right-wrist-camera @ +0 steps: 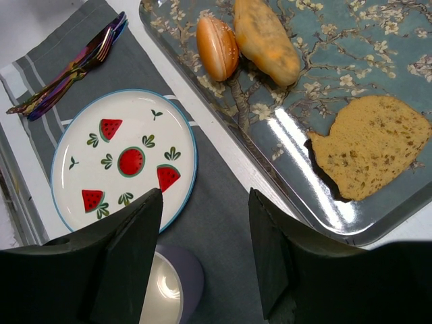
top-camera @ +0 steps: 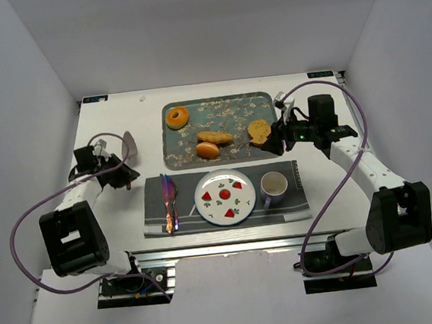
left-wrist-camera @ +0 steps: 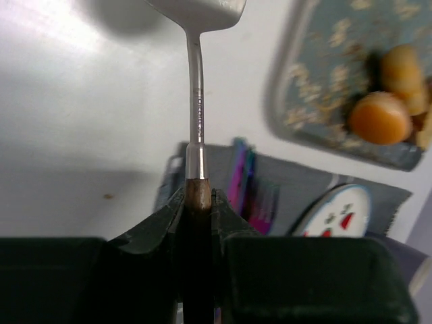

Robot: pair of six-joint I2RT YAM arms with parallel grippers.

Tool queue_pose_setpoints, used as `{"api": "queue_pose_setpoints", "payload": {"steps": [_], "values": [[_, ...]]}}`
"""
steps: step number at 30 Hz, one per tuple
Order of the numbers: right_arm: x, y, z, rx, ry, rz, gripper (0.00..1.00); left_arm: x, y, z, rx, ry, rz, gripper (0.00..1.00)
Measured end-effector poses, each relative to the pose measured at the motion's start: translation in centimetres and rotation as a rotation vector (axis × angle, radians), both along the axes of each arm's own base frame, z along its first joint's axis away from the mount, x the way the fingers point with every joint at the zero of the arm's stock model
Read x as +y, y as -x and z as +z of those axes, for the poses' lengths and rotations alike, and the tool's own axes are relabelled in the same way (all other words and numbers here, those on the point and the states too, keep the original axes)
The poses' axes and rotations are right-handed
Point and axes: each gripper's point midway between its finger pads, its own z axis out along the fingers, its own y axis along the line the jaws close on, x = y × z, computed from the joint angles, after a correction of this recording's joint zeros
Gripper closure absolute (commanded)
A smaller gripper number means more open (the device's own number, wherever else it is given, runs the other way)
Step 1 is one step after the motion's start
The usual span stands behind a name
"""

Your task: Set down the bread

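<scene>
The bread [top-camera: 177, 117], a small golden ring with a centre hole, lies at the far left of the floral tray [top-camera: 231, 117]. My left gripper [top-camera: 121, 173] [left-wrist-camera: 198, 196] is over the bare table left of the tray. It is shut on the brown handle of a metal spatula [top-camera: 129, 145] [left-wrist-camera: 196, 101], whose blade points away from me. My right gripper [top-camera: 275, 139] [right-wrist-camera: 206, 202] hovers open by the tray's [right-wrist-camera: 317, 202] near right edge, close to the toast slice, with nothing between its fingers. Neither wrist view shows the bread.
A toast slice [top-camera: 258, 131] [right-wrist-camera: 371, 145], an oblong roll [top-camera: 215, 137] [right-wrist-camera: 265, 40] and a round bun [top-camera: 207, 150] [right-wrist-camera: 217, 47] share the tray. On the mat [top-camera: 300, 200] sit coloured cutlery [top-camera: 169, 202], a watermelon plate [top-camera: 211, 187] [right-wrist-camera: 81, 138] and a mug [top-camera: 273, 187] [right-wrist-camera: 169, 283].
</scene>
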Motion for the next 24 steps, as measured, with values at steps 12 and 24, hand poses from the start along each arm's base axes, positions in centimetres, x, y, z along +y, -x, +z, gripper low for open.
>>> {"api": "queue_pose_setpoints", "payload": {"steps": [12, 24], "values": [[-0.1, -0.1, 0.0, 0.002, 0.001, -0.013, 0.97, -11.8, -4.7, 11.1, -0.216, 0.229, -0.245, 1.0], [-0.1, -0.8, 0.4, -0.009, -0.011, -0.043, 1.0, -18.2, -9.1, 7.7, 0.0, 0.461, -0.283, 1.0]]}}
